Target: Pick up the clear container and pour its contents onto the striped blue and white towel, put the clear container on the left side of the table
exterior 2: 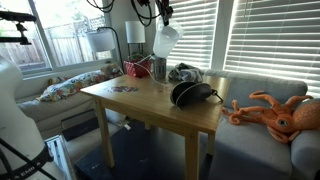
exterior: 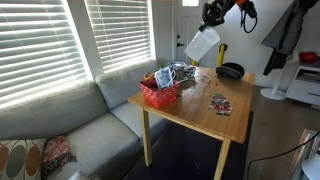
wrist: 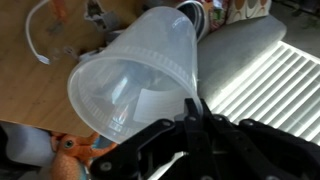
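Grey couch (exterior: 90, 120) sits beside the light wooden table (exterior: 195, 118). On the table are a red basket (exterior: 160, 95), a small flat patterned thing (exterior: 220, 103) too tiny to read, and an open black case (exterior: 230, 70). High above them hangs the tall clear plastic container (exterior: 200, 43), tipped on a slant. The black gripper (exterior: 210, 20) has its jaws squeezed tight on the container's wall. An orange toy octopus (exterior 2: 275, 112) lies on the far right.

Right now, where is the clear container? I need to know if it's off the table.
In both exterior views the clear container hangs tilted in the gripper, in the air above the table, near the red basket.
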Available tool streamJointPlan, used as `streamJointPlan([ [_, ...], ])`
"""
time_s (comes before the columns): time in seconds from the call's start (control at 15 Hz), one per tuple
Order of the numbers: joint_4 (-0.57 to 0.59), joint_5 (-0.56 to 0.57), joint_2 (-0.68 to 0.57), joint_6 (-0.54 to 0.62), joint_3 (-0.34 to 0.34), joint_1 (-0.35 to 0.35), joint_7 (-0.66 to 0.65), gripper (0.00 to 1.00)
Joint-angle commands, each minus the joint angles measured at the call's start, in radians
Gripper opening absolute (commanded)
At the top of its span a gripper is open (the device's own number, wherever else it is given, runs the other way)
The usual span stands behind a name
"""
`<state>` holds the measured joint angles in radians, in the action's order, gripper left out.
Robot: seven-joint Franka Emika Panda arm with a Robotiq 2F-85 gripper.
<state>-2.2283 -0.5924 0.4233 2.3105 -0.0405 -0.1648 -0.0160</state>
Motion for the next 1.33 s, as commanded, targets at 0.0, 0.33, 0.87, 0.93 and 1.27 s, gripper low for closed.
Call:
streamJointPlan([
  [0.0,-0.045,0.232,0.042,-0.052,-0.025,0.003,-0.23,0.01],
  [0.33,-0.044,0.415,0.023,-0.261,-0.06,0.021,-0.399,0.01],
  [0.87,-0.049,0.429,-0.01,-0.373,-0.067,0.084,-0.429,0.05],
  [0.93,-0.049,0.43,-0.012,-0.373,-0.067,0.084,-0.429,0.05],
  [1.27,-0.048,0.431,-0.012,-0.373,-0.067,0.084,-0.429,0.05],
])
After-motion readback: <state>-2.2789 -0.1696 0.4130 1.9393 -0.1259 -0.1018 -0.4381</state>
